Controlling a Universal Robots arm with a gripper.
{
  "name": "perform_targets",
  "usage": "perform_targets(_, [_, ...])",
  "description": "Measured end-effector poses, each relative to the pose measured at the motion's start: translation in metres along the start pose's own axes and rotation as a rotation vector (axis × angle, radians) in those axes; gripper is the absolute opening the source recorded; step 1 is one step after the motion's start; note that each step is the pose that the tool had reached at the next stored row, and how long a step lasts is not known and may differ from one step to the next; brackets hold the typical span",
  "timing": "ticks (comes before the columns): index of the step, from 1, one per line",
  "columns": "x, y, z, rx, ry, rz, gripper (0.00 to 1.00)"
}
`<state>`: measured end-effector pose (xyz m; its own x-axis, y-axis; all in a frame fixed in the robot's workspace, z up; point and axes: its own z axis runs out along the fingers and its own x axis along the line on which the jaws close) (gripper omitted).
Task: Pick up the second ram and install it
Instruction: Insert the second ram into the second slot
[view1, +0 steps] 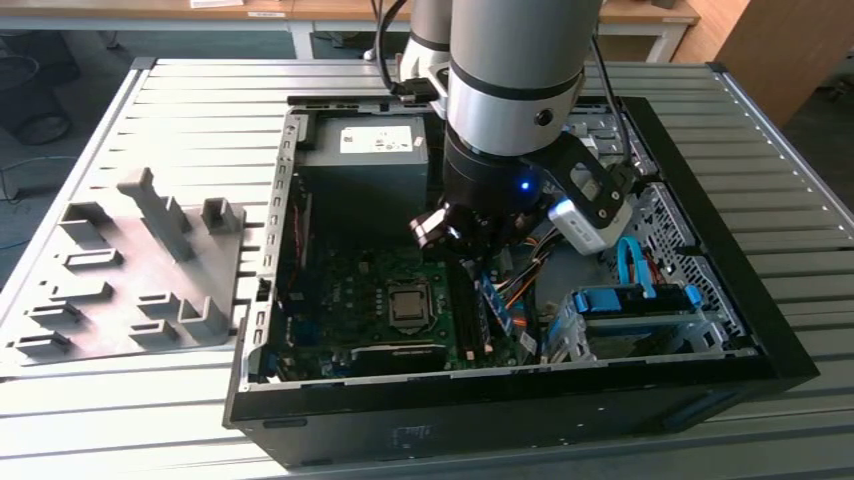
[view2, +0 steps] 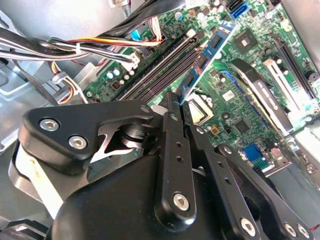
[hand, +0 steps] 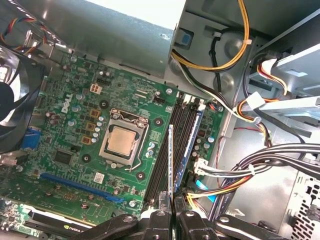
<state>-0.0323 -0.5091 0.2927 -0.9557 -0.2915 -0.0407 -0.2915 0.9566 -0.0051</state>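
Pincer (hand: 172, 212) is down inside the open PC case (view1: 694, 300), fingers (hand: 159, 220) pressed together on the second ram (hand: 171, 160). In the first wrist view you see the stick edge-on, a thin strip held upright right over the black memory slots (hand: 162, 150) next to the CPU socket (hand: 121, 141). I can't tell from here if its bottom edge is actually touching a slot or just sitting above it.

One slot over there's another stick (hand: 192, 137) already seated, blue-green board with dark chips (in the second wrist view it runs diagonally beside the dark slots (view2: 210, 52)). In that same view the black pincer linkage (view2: 175, 165) takes up most of the foreground, fingers shut tight with the held stick's top edge poking out between them.

From the exterior view, the arm (view1: 514, 100) comes straight down into the middle of the case, over the motherboard (view1: 360, 300). Blue drive brackets (view1: 634, 300) sit toward the exterior view's right, the power supply (view1: 367, 160) at the back. Case sits on a ribbed metal counter (view1: 134, 420), and a grey plastic fixture (view1: 134, 270) lies close beside it on the exterior view's left.
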Motion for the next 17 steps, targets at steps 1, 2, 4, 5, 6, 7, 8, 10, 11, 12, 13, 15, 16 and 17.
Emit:
perform_targets(1, [0.0000,0.0000,0.0000,0.0003,0.0001,0.001,0.14])
perform_targets(2, [0.0000,0.0000,0.0000,0.0007,0.0002,0.003,0.14])
perform_targets(4, [0.0000,0.0000,0.0000,0.0014,0.0004,0.006,0.14])
perform_targets(5, [0.0000,0.0000,0.0000,0.0017,0.0005,0.007,0.14])
perform_targets(6, [0.0000,0.0000,0.0000,0.0019,0.0005,0.009,0.14])
perform_targets(7, [0.0000,0.0000,0.0000,0.0023,0.0006,0.010,0.14])
perform_targets(8, [0.0000,0.0000,0.0000,0.0026,0.0007,0.012,0.14])
perform_targets(10, [0.0000,0.0000,0.0000,0.0032,0.0009,0.017,0.14])
perform_targets(11, [0.0000,0.0000,0.0000,0.0035,0.0009,0.021,0.14])
perform_targets(12, [0.0000,0.0000,0.0000,0.0039,0.0010,0.024,0.14])
perform_targets(13, [0.0000,0.0000,0.0000,0.0041,0.0011,0.028,0.14])
perform_targets(15, [0.0000,0.0000,0.0001,0.0046,0.0012,0.037,0.14])
perform_targets(16, [0.0000,0.0000,0.0002,0.0049,0.0013,0.042,0.14])
perform_targets(17, [0.0000,0.0000,0.0002,0.0052,0.0013,0.047,0.14])
